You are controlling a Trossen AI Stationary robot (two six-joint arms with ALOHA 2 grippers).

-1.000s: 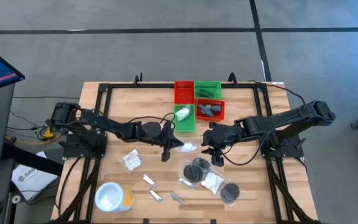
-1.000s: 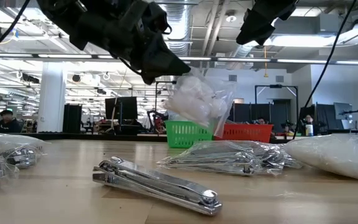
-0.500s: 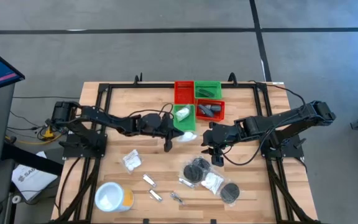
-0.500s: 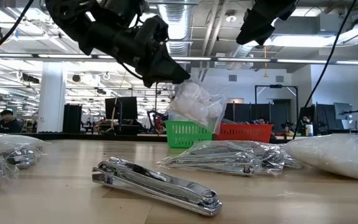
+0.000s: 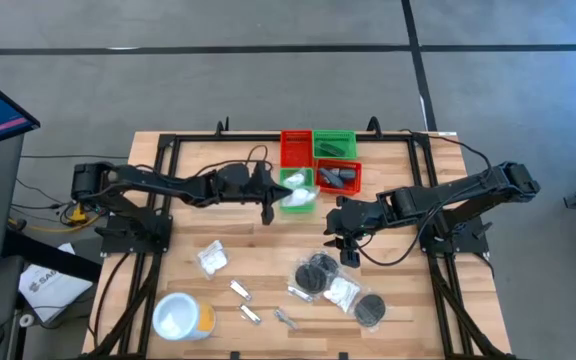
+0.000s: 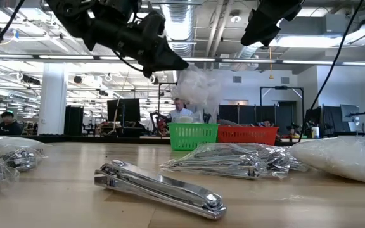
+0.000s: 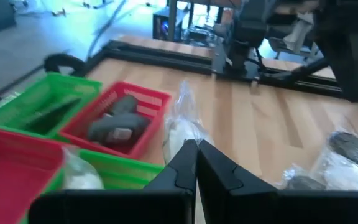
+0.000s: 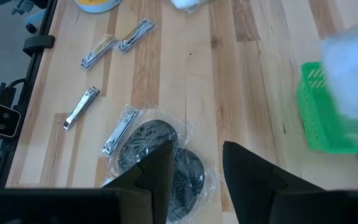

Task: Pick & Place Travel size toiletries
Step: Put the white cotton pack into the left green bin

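My left gripper (image 5: 271, 205) is pinched shut on a white plastic-wrapped packet (image 5: 295, 198), which I hold in the air at the near edge of the green plastic bin (image 5: 297, 186); a second white packet (image 5: 293, 181) already lies inside that bin. In the left wrist view my two fingers meet on the clear wrap, with the packet's white bulk just beyond them, above the bin's rim.

My right gripper (image 5: 346, 246) hangs open and empty above the light wooden table (image 5: 188, 152), just in front of the bins, its fingers spread with a wrapped black disc on the table seen between them.

A red plastic bin (image 5: 337, 178) beside the green one holds small dark grey bottles (image 5: 334, 178). On the table in front lie black round discs in clear wrap (image 5: 317, 274), one more disc (image 5: 371, 309), a white wrapped packet (image 5: 342, 292) between them, another white packet (image 5: 212, 259) to the left, and thin silver nail clippers (image 5: 239, 290). A large white round tub with an orange side (image 5: 180, 317) stands near the front left corner.
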